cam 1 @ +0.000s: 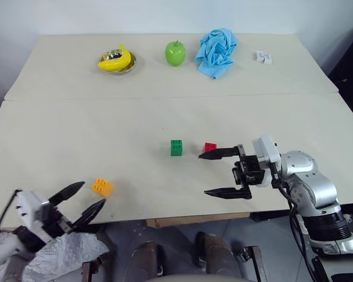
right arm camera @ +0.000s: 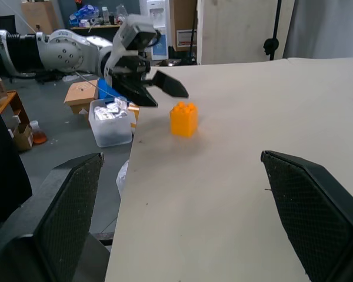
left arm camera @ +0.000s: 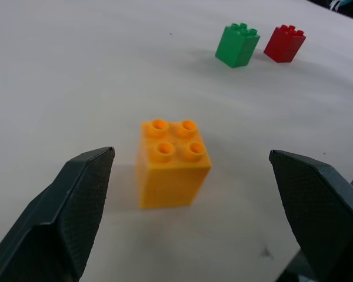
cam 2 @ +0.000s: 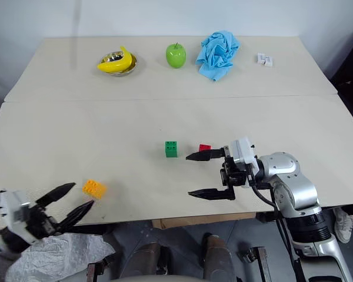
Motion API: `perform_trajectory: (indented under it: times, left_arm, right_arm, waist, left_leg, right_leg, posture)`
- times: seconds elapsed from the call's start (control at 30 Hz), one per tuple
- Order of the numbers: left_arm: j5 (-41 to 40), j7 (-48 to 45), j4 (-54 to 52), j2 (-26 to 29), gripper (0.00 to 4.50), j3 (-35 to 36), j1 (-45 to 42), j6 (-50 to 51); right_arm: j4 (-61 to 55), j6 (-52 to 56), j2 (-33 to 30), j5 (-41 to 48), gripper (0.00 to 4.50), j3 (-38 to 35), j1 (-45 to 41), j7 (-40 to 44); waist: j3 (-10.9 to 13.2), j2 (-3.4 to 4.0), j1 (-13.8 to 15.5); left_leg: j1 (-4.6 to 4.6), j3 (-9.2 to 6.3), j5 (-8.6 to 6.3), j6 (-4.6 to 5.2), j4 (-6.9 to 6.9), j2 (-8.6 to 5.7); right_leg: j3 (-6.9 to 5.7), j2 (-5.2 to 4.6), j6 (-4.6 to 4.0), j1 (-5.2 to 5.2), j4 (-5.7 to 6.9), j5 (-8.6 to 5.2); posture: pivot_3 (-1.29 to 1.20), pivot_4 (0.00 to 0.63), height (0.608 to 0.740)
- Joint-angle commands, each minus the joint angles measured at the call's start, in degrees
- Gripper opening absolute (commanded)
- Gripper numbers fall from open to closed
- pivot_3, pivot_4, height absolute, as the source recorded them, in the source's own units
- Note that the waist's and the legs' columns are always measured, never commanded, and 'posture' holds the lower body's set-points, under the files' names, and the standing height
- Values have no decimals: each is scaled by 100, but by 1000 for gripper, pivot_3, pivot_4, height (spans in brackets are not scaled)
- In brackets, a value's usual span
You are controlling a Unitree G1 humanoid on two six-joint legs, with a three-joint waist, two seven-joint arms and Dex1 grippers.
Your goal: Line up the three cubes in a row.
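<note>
Nearest, at the front left edge of the table [cam 1: 76,135], the left gripper [cam 1: 82,197] hangs with its two black fingers spread wide and nothing between them. Just beyond its tips stands the orange-yellow cube [cam 1: 102,187], studs up, apart from both fingers; the left wrist view looks at it squarely between the open fingers. At the front right, the right gripper [cam 1: 217,173] points across the table toward the robot's left, its jaws also wide apart and empty. The red cube [cam 1: 209,147] sits just beside the tip of its farther finger; whether they touch I cannot tell. The green cube [cam 1: 176,147] stands a little to the left of the red one, with a gap between them, and the orange-yellow cube lies well apart from both. Along the far edge rest a banana [cam 1: 119,61] in a metal bowl [cam 1: 131,64], a green apple [cam 1: 175,53], a crumpled blue cloth [cam 1: 216,51] and two tiny white blocks [cam 1: 263,57].
</note>
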Motion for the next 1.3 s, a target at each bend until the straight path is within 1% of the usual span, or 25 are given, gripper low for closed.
perform_trajectory:
  times: [0.03, 0.07, 0.1, 0.23, 0.33, 0.37, 0.47, 0.53, 0.6, 0.67, 0.7, 0.77, 0.87, 0.97, 1.03, 1.13, 1.3]
  left_arm:
    - [242, 154, 163, 23, 4482, -233, -153, -219]
    - [273, 224, 250, 7, 4098, -272, -234, -242]
    - [309, 282, 320, -3, 3917, -296, -300, -296]
    - [305, 189, 491, 103, 2688, -377, -430, -438]
    - [82, -267, 643, 455, 1712, -434, -639, -347]
    - [24, -365, 723, 577, 1524, -443, -775, -315]
    - [-95, -962, 1204, 1229, 1510, -660, -1659, -111]
    - [-74, -1422, 1600, 1576, 1510, -964, -2366, -26]
    - [198, -2074, 2378, 1781, 1510, -1558, -3512, -209]
    - [678, -2790, 3502, 1711, 1510, -2266, -4782, -668]
    - [830, -3009, 3930, 1661, 1510, -2479, -5176, -811]
    - [1188, -3207, 5002, 1423, 1510, -2795, -5968, -1276]
    - [1645, -3381, 6554, 1052, 1510, -3072, -6935, -2025]
    - [2034, -3403, 7827, 801, 1510, -3213, -7630, -2633]
    - [2193, -3466, 8363, 708, 1510, -3243, -7910, -2869]
    - [2339, -3632, 8793, 652, 1510, -3215, -8116, -3100]
    - [2446, -3871, 9035, 638, 1510, -3146, -8215, -3250]
  right_arm:
    - [-162, 20, -68, 70, 4500, -161, -4, -39]
    - [-174, 26, -75, 62, 4500, -169, -5, -58]
    - [-192, 43, -90, 61, 4500, -183, 3, -83]
    - [-339, 64, -192, 79, 4500, -329, 181, -237]
    - [-464, 77, -278, 103, 4500, -449, 391, -295]
    - [-498, 96, -298, 123, 4500, -493, 441, -318]
    - [-570, 141, -413, 160, 4500, -683, 610, -369]
    - [-583, 176, -479, 209, 4500, -820, 704, -417]
    - [-582, 198, -524, 262, 4500, -996, 823, -490]
    - [-577, 147, -551, 228, 4500, -1113, 966, -531]
    - [-580, 135, -549, 210, 4500, -1128, 998, -552]
    - [-615, 93, -506, 177, 4500, -1146, 1041, -635]
    - [-757, 32, -436, 159, 4500, -1217, 1163, -838]
    - [-960, -26, -421, 159, 4500, -1333, 1414, -1022]
    - [-1089, -52, -424, 164, 4500, -1390, 1583, -1117]
    - [-1238, -68, -428, 199, 4500, -1458, 1766, -1252]
    - [-1297, -133, -450, 189, 4500, -1506, 1927, -1316]
  waist:
    - [0, 0, 6]
    - [0, 0, 7]
    - [0, 0, 6]
    - [0, 0, 9]
    - [0, 0, 28]
    - [0, 1, 19]
    - [0, 2, 68]
    - [-1, 3, 81]
    - [-1, 5, 104]
    - [-3, 6, 157]
    - [-4, 6, 159]
    - [-6, 9, 129]
    - [-6, 9, 57]
    - [-5, 7, -12]
    - [-4, 6, -13]
    - [-4, 6, -9]
    - [-3, 5, 21]
  left_leg:
    - [0, 0, 0, 0, 0, 0]
    - [-1, 0, 0, 0, 0, -1]
    - [-1, 0, 0, 1, 0, -1]
    - [-2, 0, 0, 2, -1, -1]
    - [-3, -1, -1, 2, -1, -1]
    - [-3, -2, -1, 2, 1, -1]
    - [-3, -1, 0, 3, 5, -1]
    - [-3, -1, 1, 3, 10, -1]
    - [-3, 1, 1, 4, 9, -6]
    - [-4, 10, 4, 8, 9, -16]
    - [-5, 24, 4, 9, 9, -29]
    - [-7, 51, 5, 9, 7, -35]
    - [-10, 66, 6, 6, -3, -27]
    - [-13, 66, 8, 2, -8, -19]
    - [-14, 67, 8, 2, -9, -16]
    - [-13, 70, 8, 3, -8, -16]
    - [-13, 65, 8, 3, 1, -15]
  right_leg:
    - [0, 0, 0, -1, 1, 0]
    - [0, 0, 0, -1, 0, 0]
    - [1, 0, 0, -1, 1, 0]
    - [0, 0, 0, -3, 0, 0]
    - [-1, 0, 0, -2, -2, 0]
    - [-2, 0, 0, -2, 0, 0]
    - [-2, 0, 0, -2, 4, 0]
    - [0, 2, 0, -2, 9, 0]
    - [1, 1, 0, -2, 12, 0]
    - [-2, 10, 0, 0, 13, 1]
    - [-1, 17, 0, -2, 11, 1]
    - [-5, 29, 1, 1, 5, 2]
    - [-12, 45, 1, -1, -9, 1]
    - [-14, 56, 2, -3, -20, 0]
    - [-14, 58, 3, -3, -23, 0]
    - [-10, 57, 3, -3, -21, 0]
    - [-7, 54, 6, -1, -16, 2]
  posture:
    - [0, 150, 740]
    - [0, 150, 740]
    - [0, 150, 740]
    - [0, 150, 740]
    - [0, 150, 740]
    - [0, 150, 740]
    - [0, 150, 740]
    - [0, 150, 740]
    - [0, 150, 740]
    - [0, 150, 740]
    - [0, 150, 740]
    - [0, 150, 740]
    - [0, 150, 740]
    - [0, 150, 740]
    - [0, 150, 740]
    - [0, 150, 740]
    - [0, 150, 740]
